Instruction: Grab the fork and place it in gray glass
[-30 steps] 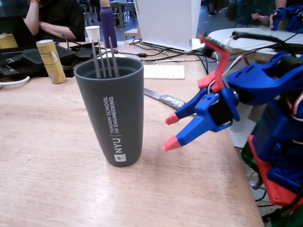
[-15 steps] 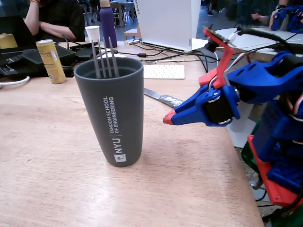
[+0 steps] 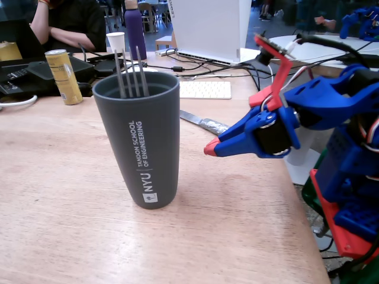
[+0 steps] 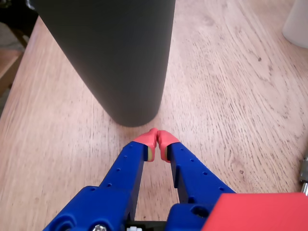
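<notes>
Gray glass (image 3: 141, 142): matte tumbler, upright on wooden table (image 3: 59, 195), white NYU print facing the fixed view. Fork (image 3: 131, 74): inside the glass, tines up above the rim; placement judged complete. Gripper (image 3: 208, 148): blue with red tips, spread a second ago, now clenched tip to tip and empty, hanging just beside the glass without touching it; wrist view (image 4: 157, 138) confirms the tips meeting. Knife (image 3: 207, 124): foil-handled, flat on table behind. Yellow can (image 3: 63, 76): far left.
</notes>
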